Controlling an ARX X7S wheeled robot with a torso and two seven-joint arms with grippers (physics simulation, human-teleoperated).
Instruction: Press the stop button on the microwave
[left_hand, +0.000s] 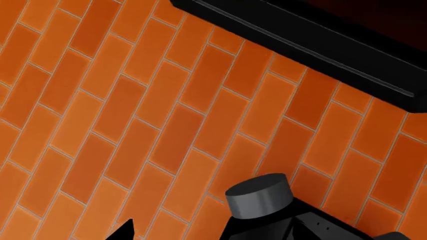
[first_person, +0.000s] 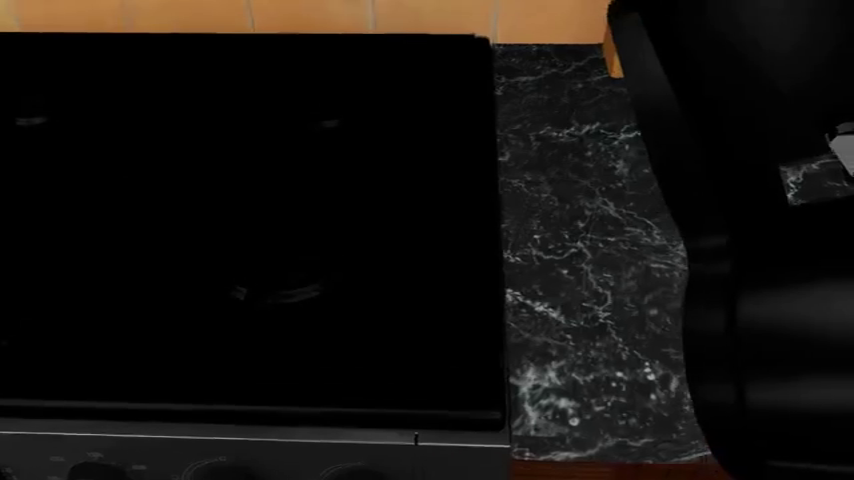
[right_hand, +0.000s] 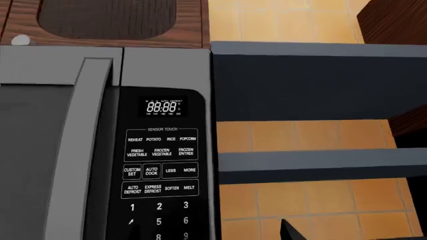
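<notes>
Orange tile wall (right_hand: 300, 200) behind. Right wrist camera faces microwave (right_hand: 100, 150) keypad (right_hand: 160, 175), likely hunting stop button, unseen below digits. Both jaws' state: cannot tell.

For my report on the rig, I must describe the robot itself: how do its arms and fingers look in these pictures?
Little shows. In the left wrist view, a grey cylindrical knob sits on a black angular body. In the head view, a glossy black arm fills the right side. Only dark finger tips show in the wrist views.
</notes>
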